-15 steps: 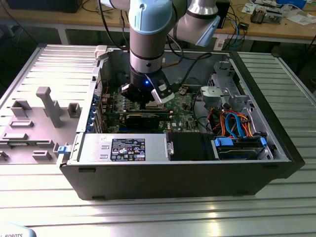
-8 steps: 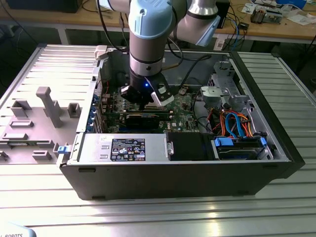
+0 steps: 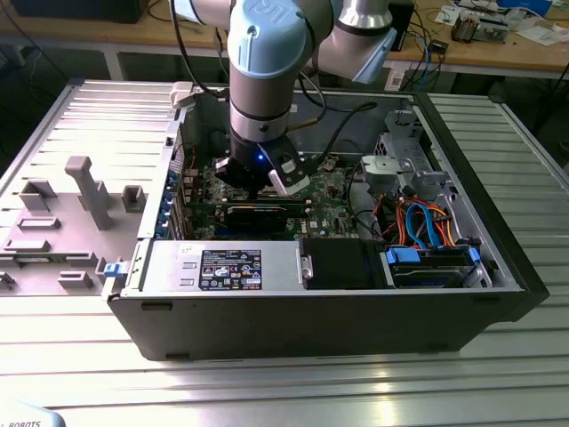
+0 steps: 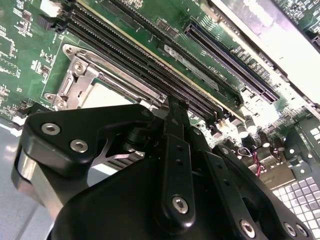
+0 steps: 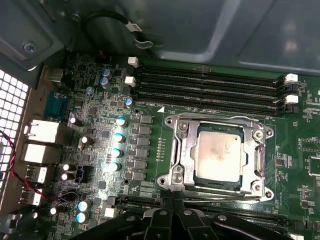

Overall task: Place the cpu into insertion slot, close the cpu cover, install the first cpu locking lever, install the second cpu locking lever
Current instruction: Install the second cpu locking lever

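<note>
From my remote station I note the small square chip with a silvery-grey metal top, the cpu, lying flat inside the square silver-rimmed insertion slot on the green circuit board. The thin silver metal frame plate, the cpu cover, is down over the slot, and the chip top shows through its square window. In the second wrist view the cover sits just beyond the tool's black housing.

The black two-fingered tool stands low at the slot's edge, on the side away from the four long black memory slots. Its fingers appear pressed together with nothing pinched between them; in the second wrist view they form one narrow black blade pointing at the board.

In the exterior view the grey-and-blue arm reaches down into the open black computer case, which lies on a ribbed metal worktop. The tool hangs close above the board, beside a long black card.
</note>
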Controlling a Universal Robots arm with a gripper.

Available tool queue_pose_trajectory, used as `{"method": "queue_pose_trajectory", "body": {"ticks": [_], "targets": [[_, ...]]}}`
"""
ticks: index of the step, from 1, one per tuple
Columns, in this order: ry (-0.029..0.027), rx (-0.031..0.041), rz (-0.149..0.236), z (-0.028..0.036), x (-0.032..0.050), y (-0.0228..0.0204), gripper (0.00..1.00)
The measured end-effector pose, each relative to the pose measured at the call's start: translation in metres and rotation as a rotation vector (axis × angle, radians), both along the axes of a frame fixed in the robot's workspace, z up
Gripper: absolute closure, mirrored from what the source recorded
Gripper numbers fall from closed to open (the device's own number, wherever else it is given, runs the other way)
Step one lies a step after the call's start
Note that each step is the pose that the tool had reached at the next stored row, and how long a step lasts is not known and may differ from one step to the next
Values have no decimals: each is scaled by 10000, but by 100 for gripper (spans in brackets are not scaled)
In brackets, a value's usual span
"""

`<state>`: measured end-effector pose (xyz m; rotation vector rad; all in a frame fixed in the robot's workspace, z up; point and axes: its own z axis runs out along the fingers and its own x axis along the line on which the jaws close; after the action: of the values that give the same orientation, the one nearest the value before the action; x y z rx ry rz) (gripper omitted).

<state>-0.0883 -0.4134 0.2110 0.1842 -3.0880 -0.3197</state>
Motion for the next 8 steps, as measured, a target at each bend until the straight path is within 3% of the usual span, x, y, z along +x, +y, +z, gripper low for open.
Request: {"method": "queue_pose_trajectory", "body": {"ticks": [6, 8], "targets": [[-1, 35, -2, -32, -27, 1, 89], [-1, 89, -1, -45, -32, 0, 89]]}}
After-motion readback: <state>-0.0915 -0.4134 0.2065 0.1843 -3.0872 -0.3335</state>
